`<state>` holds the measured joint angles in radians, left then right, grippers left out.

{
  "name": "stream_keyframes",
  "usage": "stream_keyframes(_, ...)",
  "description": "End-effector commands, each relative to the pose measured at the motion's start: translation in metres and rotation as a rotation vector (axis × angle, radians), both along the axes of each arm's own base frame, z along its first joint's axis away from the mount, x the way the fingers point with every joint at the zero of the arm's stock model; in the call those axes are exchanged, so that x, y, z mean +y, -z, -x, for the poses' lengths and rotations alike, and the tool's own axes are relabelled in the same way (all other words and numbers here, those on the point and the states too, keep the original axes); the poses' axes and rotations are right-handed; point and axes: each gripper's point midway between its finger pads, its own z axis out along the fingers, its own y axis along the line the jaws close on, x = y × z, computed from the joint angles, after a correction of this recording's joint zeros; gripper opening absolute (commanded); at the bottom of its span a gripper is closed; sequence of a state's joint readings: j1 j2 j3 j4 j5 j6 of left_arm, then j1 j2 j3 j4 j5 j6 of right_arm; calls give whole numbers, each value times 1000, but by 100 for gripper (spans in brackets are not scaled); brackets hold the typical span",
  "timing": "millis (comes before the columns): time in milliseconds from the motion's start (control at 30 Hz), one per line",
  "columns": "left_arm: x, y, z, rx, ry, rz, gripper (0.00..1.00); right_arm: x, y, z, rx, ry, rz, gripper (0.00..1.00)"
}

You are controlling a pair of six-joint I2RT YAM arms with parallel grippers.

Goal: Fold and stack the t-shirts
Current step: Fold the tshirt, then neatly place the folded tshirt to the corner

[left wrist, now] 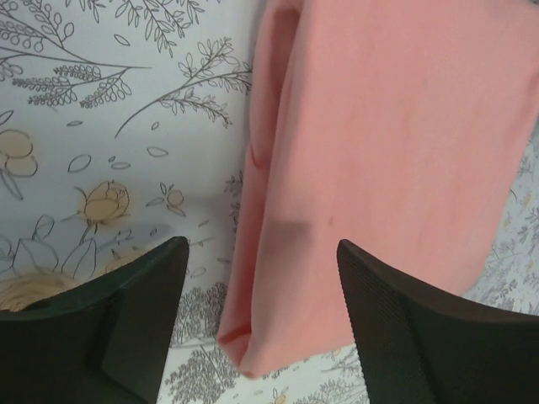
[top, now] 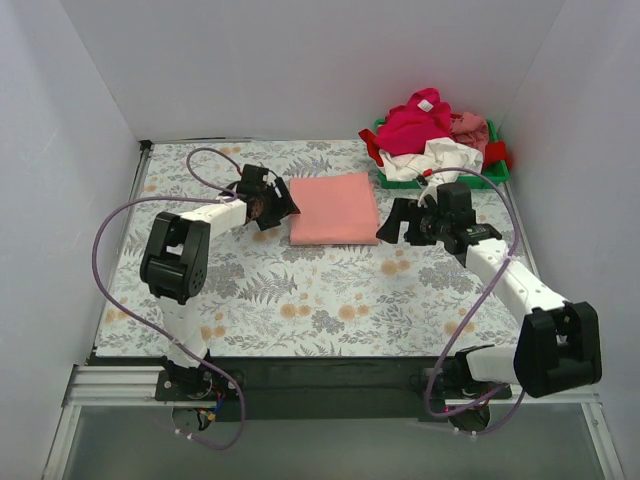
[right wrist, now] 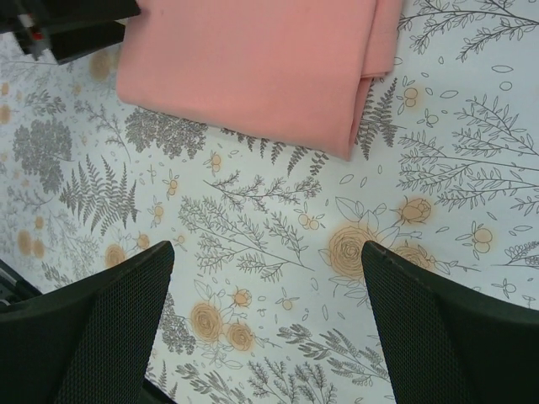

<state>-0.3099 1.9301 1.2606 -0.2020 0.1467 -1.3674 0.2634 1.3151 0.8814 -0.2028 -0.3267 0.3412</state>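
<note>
The folded salmon-pink cloth t-shirt (top: 334, 208) lies flat on the floral surface (top: 300, 300), towards the far side. Our left fingers (top: 283, 204), parted and holding nothing, bracket its left edge and are nearer. Our right fingers (top: 392, 225), spread wide and empty, hover just off its right edge.

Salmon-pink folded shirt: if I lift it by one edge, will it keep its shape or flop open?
Probably floppy: the salmon-pink shirt is thin cloth in loose layers, visible at its folded edge, so a one-edge lift would likely sag and unfold. Pushed, it may bunch rather than slide cleanly.
</note>
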Motion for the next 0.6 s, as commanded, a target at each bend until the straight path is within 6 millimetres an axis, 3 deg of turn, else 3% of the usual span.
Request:
stream_keyframes(0, -11, 4, -13, -7, 22, 0, 65, -1, -23, 2, -103, 6, -26, 98)
stream_keyframes(200, -17, 26, -14, 33, 38, -49, 53, -6, -27, 20, -133, -1, -27, 98)
stream_keyframes(433, -31, 44, -5, 59, 98, -144, 21, -20, -19, 25, -148, 37, 27, 98)
stream_keyframes(467, -29, 46, -4, 62, 98, -163, 5, -21, -17, 26, -145, 39, 36, 98)
stream_keyframes(500, -27, 47, -1, 73, 95, -182, 0, -23, -15, 27, -147, 41, 49, 98)
stream_keyframes(567, -22, 48, 3, 81, 98, -213, 0, -26, -12, 29, -146, 42, 65, 98)
